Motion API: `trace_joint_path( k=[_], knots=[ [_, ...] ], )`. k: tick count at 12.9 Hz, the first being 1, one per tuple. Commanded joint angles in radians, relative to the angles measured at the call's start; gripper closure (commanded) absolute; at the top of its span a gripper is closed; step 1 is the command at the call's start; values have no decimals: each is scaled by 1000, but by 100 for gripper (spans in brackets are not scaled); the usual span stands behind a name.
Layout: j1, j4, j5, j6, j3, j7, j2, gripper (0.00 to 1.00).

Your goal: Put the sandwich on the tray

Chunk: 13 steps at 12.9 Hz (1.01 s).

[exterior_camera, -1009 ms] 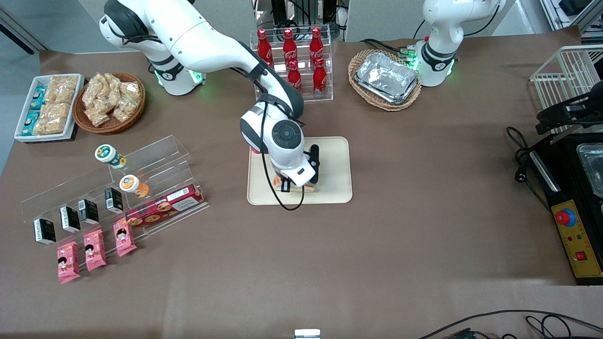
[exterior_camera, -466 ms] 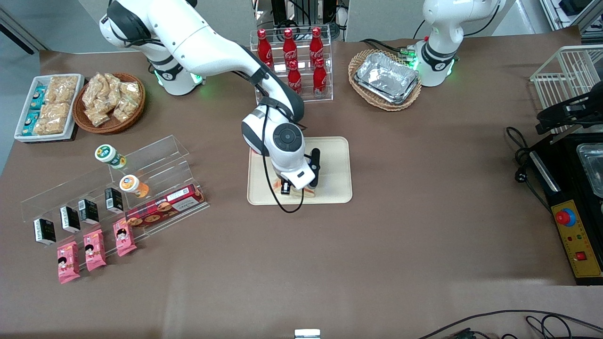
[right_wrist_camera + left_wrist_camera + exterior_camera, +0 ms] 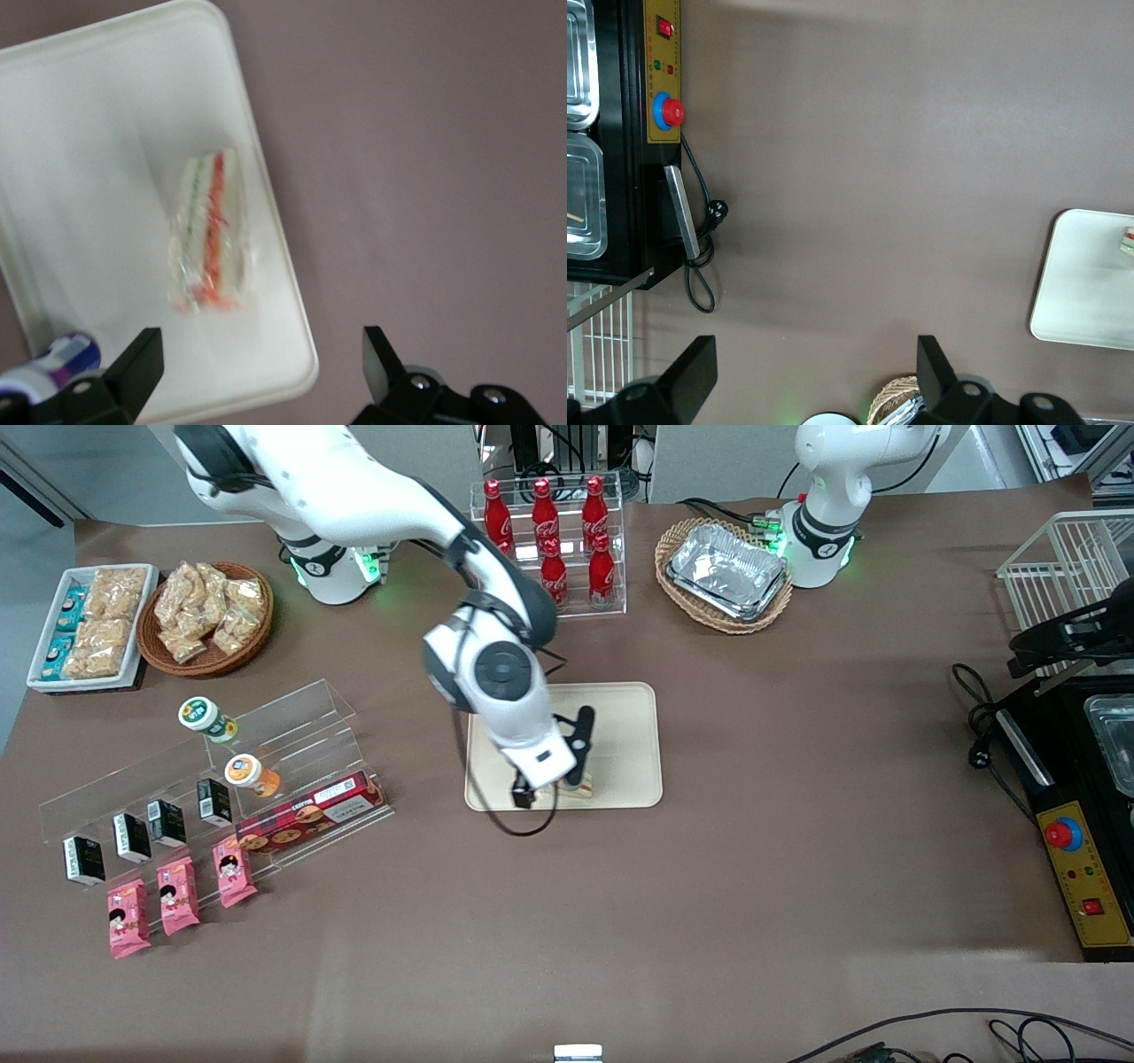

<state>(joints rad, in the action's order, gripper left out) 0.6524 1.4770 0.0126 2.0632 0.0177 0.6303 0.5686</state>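
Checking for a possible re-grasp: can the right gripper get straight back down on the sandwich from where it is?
Probably yes. The gripper hangs open above the tray, and the sandwich lies on it with nothing covering it. A small purple-capped object on the tray sits off to one side.

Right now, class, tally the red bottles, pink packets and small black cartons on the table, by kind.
Red bottles: 5
Pink packets: 3
Black cartons: 4
Total: 12
Right arm's jaws: open, above the tray; the sandwich lies on it.
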Motion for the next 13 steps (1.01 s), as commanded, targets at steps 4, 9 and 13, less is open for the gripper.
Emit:
trace_joint_path(
  k=[4, 9, 13],
  knots=[
    [-279, 16, 141, -262, 5, -116, -266, 0],
    [-384, 16, 129, -391, -85, -291, -450, 0],
    [-387, 16, 75, -483, -208, -435, -535, 0]
  ],
)
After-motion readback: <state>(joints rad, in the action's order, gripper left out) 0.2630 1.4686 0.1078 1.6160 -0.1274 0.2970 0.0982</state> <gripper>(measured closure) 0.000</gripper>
